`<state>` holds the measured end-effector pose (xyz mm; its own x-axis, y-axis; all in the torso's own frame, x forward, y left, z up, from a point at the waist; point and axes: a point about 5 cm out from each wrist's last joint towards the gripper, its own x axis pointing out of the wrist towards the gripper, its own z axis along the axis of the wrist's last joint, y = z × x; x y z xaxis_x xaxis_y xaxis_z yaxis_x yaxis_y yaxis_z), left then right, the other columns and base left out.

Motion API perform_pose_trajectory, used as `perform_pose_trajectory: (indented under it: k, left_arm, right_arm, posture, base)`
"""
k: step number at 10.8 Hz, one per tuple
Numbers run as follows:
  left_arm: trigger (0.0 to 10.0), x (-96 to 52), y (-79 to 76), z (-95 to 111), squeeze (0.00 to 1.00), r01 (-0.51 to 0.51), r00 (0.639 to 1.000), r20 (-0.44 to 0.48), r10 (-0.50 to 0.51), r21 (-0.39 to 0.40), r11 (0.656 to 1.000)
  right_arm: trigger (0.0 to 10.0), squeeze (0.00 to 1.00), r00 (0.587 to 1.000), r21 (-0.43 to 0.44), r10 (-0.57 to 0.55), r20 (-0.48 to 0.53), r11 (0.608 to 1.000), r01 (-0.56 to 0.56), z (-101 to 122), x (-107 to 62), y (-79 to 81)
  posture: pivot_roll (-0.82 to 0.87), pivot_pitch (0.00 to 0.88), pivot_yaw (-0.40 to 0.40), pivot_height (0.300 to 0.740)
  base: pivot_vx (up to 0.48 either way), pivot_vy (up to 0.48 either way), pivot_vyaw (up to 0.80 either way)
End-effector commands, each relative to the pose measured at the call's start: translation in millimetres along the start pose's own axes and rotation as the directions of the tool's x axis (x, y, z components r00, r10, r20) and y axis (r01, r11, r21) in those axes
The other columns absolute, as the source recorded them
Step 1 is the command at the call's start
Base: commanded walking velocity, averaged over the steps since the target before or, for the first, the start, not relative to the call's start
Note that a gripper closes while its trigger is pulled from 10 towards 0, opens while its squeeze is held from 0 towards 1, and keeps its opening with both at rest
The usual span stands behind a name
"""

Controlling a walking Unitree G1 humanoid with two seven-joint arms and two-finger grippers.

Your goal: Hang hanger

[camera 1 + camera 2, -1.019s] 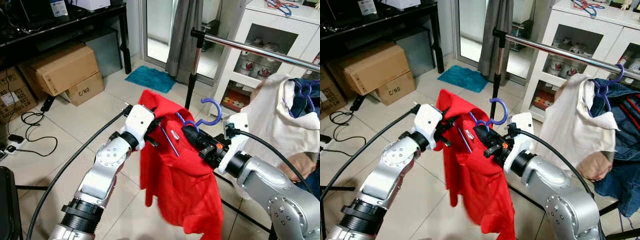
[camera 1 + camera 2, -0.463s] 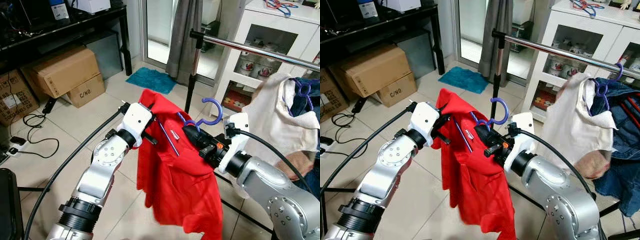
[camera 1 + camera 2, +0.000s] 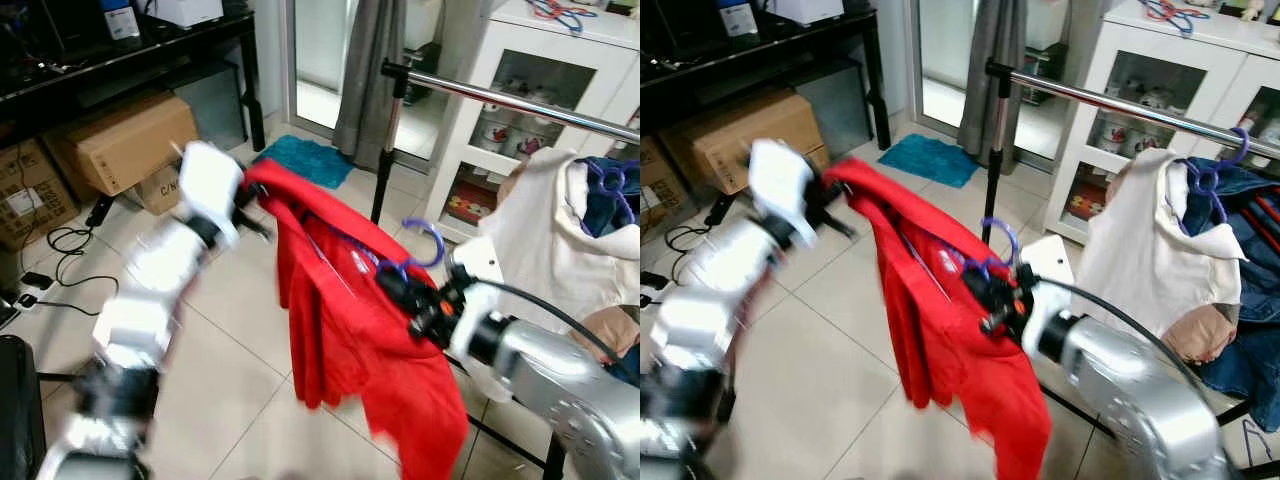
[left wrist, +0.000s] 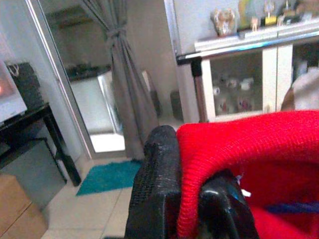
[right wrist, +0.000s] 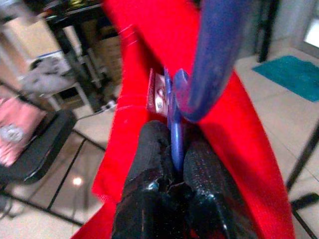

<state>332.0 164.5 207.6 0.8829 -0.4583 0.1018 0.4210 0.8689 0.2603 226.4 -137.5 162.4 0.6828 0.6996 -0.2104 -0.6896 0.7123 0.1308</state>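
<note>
A red shirt hangs on a purple hanger whose hook sticks up above my right gripper. That gripper is shut on the hanger's neck, just below the hook. My left gripper, blurred by motion, is raised out to the left and shut on the shirt's shoulder edge, stretching the cloth. The chrome clothes rail runs behind and above the hook, apart from it. Most of the hanger's arms are hidden inside the shirt.
A white garment and denim hang on the rail's right part. The rail's upright post stands behind the shirt. Also around: a white cabinet, grey curtain, teal mat, cardboard boxes, floor cables.
My left arm has swung up and out to the left with the shirt's shoulder, spreading the cloth. The right gripper and the hanger have sunk slightly to the right.
</note>
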Motion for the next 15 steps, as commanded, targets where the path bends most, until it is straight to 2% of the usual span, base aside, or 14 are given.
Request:
perform_pose_trajectory:
  k: [1,2,3,4,5,6,7,9,10,11,12,13,14,15]
  left_arm:
    - [0.0,-4.2,19.6,4,0.0,-0.074,0.997,0.005,0.074,-0.007,0.997]
    - [0.0,-6.4,40.1,-9,0.0,-0.147,0.986,-0.072,0.148,0.015,0.989]
    - [0.0,-6.3,47.2,-14,0.0,-0.171,0.981,-0.093,0.172,0.016,0.985]
    - [0.0,-4.7,51.3,-25,0.0,-0.192,0.975,-0.122,0.188,-0.023,0.981]
    - [0.0,-0.4,47.7,-30,0.0,-0.187,0.977,-0.12,0.176,-0.086,0.979]
    - [0.0,7.1,27.8,-30,0.0,-0.095,0.993,-0.089,0.081,-0.171,0.981]
    - [0.0,10.6,10.4,-31,0.0,-0.02,0.997,-0.076,0.004,-0.213,0.977]
    - [0.0,14.6,-25.7,-34,0.0,0.082,0.994,-0.049,-0.102,-0.306,0.948]
    - [0.0,15.5,-23.9,-34,0.0,0.066,0.996,-0.041,-0.083,-0.312,0.948]
    - [0.0,16.7,-11.1,-27,0.0,0.039,0.998,-0.025,-0.049,-0.312,0.949]
    - [0.0,15.1,-14.2,-21,0.0,0.112,0.992,-0.013,-0.122,-0.307,0.945]
    - [0.0,16.0,-31.7,-10,0.0,0.221,0.975,0.053,-0.216,-0.332,0.917]
    - [0.0,18.2,-52.8,12,0.0,0.351,0.935,0.187,-0.3,-0.391,0.851]
    - [0.0,16.2,-74.0,29,0.0,0.484,0.874,0.263,-0.408,-0.407,0.775]
  right_arm:
    - [0.0,0.0,1.0,0.006,-0.002,-0.013,1.0,0.002,-2,-6.4,-2.9]
    - [0.0,0.0,0.995,0.029,0.082,0.059,0.996,-0.084,7,-20.0,-0.5]
    - [0.0,0.0,0.986,0.046,0.134,0.1,0.989,-0.139,12,-27.1,2.4]
    - [0.0,0.0,0.969,0.075,0.201,0.147,0.974,-0.213,16,-34.6,6.8]
    - [0.0,0.0,0.964,0.092,0.204,0.172,0.971,-0.222,17,-35.9,7.8]
    - [0.0,0.0,0.967,0.136,0.105,0.23,0.981,-0.139,23,-29.5,0.4]
    - [0.0,0.0,0.957,0.176,0.055,0.286,0.978,-0.109,28,-24.2,-2.2]
    - [0.0,0.0,0.891,0.278,0.031,0.453,0.945,-0.174,43,-15.9,3.9]
    - [0.0,0.0,0.893,0.265,0.059,0.447,0.944,-0.196,43,-15.7,7.7]
    - [0.0,0.0,0.912,0.259,0.05,0.408,0.951,-0.168,39,-17.7,7.5]
    - [0.0,0.0,0.902,0.289,-0.053,0.428,0.954,-0.081,43,-17.0,-6.1]
    - [0.0,0.0,0.874,0.295,-0.177,0.453,0.955,0.04,52,-11.0,-21.1]
    - [0.0,0.0,0.832,0.295,-0.282,0.478,0.944,0.151,60,-3.5,-31.6]
    - [0.0,0.0,0.77,0.332,-0.339,0.541,0.927,0.175,66,-0.8,-36.1]
  posture:
    - [-0.02,0.0,0.015,0.74]
    - [-0.03,0.0,0.023,0.74]
    - [-0.04,0.0,0.02,0.74]
    - [-0.04,0.0,0.016,0.74]
    - [-0.05,0.0,0.015,0.74]
    - [-0.05,0.0,0.02,0.74]
    - [-0.05,0.0,0.02,0.74]
    - [-0.04,0.0,0.029,0.74]
    - [-0.04,0.0,0.029,0.74]
    - [-0.04,0.0,0.031,0.74]
    - [-0.04,0.0,0.031,0.74]
    - [-0.04,0.0,0.03,0.74]
    - [-0.04,0.0,0.036,0.74]
    - [-0.03,0.0,0.039,0.74]
  base:
    - [0.0,0.0,0.0]
    - [0.0,0.0,0.0]
    - [0.0,0.0,0.0]
    - [0.0,0.0,0.0]
    - [0.0,0.0,0.0]
    - [0.0,0.0,0.0]
    - [0.0,0.0,0.0]
    - [0.0,0.0,0.0]
    - [0.0,0.0,0.0]
    - [0.0,0.0,0.0]
    - [0.0,0.0,0.0]
    - [0.0,0.0,0.0]
    - [0.0,0.0,0.0]
    - [0.0,0.0,0.0]
